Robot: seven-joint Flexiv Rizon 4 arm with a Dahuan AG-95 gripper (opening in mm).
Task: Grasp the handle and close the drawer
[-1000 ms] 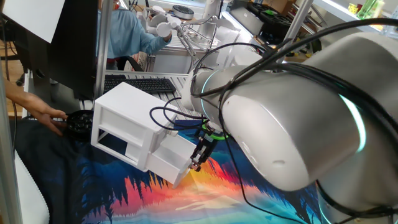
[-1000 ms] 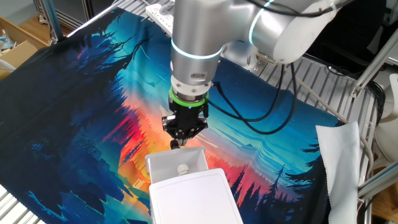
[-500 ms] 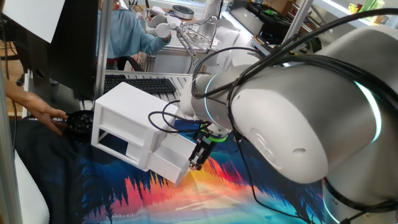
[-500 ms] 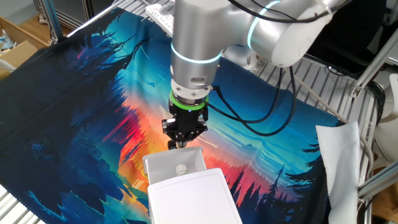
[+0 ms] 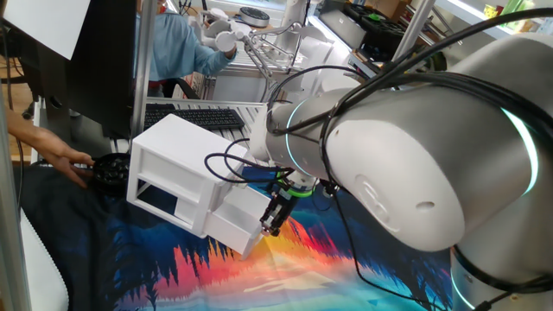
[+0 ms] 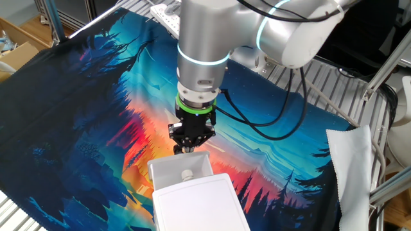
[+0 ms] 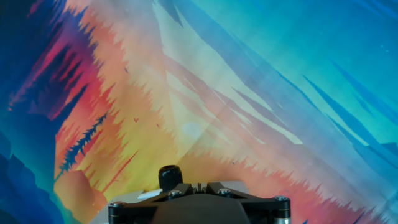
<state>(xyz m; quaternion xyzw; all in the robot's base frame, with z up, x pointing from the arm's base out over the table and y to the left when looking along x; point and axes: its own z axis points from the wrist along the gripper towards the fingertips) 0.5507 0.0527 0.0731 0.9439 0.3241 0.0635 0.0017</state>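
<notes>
The other fixed view looks down into the bottom white plastic box drawer (image 6: 180, 172), which stands pulled out from the small white two-drawer cabinet (image 6: 199, 204); in its open tray lies one small pale round thing (image 6: 187, 174), too small to make out further. One fixed view shows the same drawer (image 5: 242, 223) sticking out of the cabinet (image 5: 177, 164) at the bottom, while the compartment above it is closed by a white panel, and its contents cannot be told. The cabinet stands on a bright printed cloth of blue, orange and red forest shapes (image 6: 96, 102) that covers the tabletop.

The tiny dark round knob (image 7: 170, 175) serving as the handle sits on the drawer's white front, seen in the hand view just ahead of the black end effector (image 7: 193, 186). It is black, rounded and glossy on top. In the other fixed view the end effector (image 6: 187, 146) points straight down at the drawer's front edge. Its fingers are drawn fully together right at the knob, though whether they truly pinch it cannot be told, since the fingertips are hidden in every view
</notes>
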